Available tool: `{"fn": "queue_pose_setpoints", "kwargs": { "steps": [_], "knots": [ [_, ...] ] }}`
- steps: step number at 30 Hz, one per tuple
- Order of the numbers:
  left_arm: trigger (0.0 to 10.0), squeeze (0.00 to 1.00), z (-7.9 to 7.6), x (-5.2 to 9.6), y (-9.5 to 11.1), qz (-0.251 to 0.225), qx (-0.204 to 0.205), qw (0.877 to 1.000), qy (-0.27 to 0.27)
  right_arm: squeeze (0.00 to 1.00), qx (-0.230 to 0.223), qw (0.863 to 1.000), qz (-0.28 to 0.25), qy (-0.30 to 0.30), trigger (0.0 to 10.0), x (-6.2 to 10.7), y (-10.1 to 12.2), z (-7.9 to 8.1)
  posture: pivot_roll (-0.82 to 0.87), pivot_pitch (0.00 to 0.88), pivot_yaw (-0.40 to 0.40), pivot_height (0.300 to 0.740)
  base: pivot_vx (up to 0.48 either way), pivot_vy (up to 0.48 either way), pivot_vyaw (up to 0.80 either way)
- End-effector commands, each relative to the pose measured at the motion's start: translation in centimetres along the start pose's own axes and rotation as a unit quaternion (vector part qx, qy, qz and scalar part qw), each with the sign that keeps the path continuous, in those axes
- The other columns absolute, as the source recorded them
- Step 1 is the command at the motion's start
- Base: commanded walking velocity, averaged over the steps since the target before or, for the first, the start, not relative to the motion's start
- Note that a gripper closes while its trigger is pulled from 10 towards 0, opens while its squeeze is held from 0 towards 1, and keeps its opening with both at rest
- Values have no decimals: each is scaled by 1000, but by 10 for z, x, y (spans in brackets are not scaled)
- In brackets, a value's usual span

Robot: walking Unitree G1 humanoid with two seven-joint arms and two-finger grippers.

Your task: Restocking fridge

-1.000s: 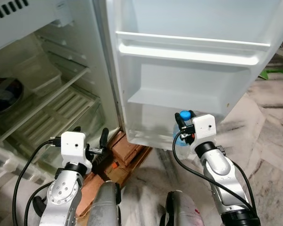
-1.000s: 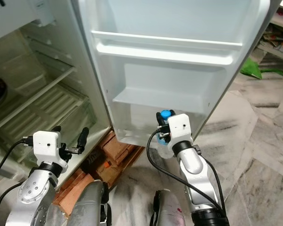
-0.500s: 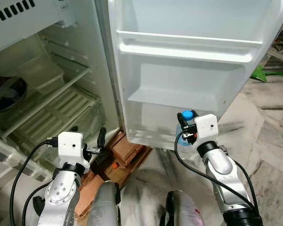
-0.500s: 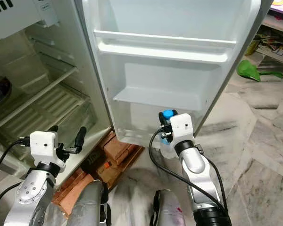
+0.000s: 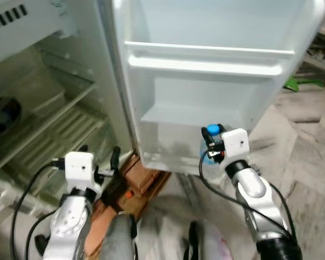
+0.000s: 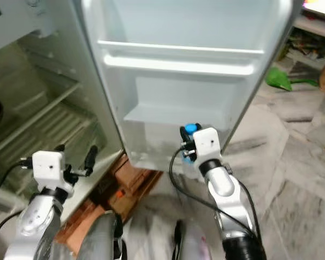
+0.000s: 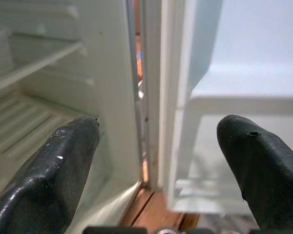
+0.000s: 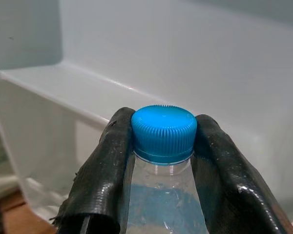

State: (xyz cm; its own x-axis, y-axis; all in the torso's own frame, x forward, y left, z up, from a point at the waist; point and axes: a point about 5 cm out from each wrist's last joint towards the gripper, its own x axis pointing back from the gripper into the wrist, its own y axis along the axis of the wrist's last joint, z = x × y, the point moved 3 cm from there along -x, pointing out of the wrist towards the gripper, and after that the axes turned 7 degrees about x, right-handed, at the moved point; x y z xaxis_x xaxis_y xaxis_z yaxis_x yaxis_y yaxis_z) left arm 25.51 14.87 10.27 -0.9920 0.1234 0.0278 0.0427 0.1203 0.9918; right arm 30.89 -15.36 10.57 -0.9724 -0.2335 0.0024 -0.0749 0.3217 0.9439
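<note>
On my left I see the open fridge [image 5: 38, 103], its pale wire shelves [image 5: 54, 130] running back into the cabinet, with a dark round shape on a shelf at the far left edge that I cannot identify. In front of it hangs my left gripper [image 5: 100, 162], its two black fingers [image 7: 53, 170] spread wide apart with nothing between them; through its wrist camera they frame the hinge gap where cabinet meets door. Below that gripper, reddish bricks [image 5: 146, 173] sit under the fridge's front corner. Moving right, the white fridge door [image 5: 206, 65] stands open toward me, with a long rail across it and a moulded shelf lower down. Near the door's bottom bin is my right gripper [image 5: 212, 142], clamped on the neck of a clear water bottle [image 8: 163, 195] just under its blue cap [image 8: 163, 131], holding it upright close against the door's lower compartment. Marble floor [image 5: 309, 141] spreads to the far right.
</note>
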Motion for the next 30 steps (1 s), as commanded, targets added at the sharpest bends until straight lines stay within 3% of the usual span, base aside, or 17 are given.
{"fn": "queue_pose_setpoints", "kwargs": {
  "steps": [1,13,22,30],
  "knots": [
    [10000,0,9,3,-2,5,-8,1000,10,0,-1,1000,-23,6,10000,-5,11,4,72,132,18,645,296,0,0],
    [10000,0,10,3,0,1,-11,1000,17,0,0,1000,-29,11,10000,-6,13,5,77,131,15,645,186,0,0],
    [10000,0,9,4,-1,2,-12,1000,21,0,-1,999,-30,16,10000,-7,13,7,80,133,13,645,0,0,0],
    [10000,0,9,5,-3,5,-15,1000,24,0,-4,999,-33,24,10000,-9,14,10,86,136,7,595,0,0,0]
  ]
}}
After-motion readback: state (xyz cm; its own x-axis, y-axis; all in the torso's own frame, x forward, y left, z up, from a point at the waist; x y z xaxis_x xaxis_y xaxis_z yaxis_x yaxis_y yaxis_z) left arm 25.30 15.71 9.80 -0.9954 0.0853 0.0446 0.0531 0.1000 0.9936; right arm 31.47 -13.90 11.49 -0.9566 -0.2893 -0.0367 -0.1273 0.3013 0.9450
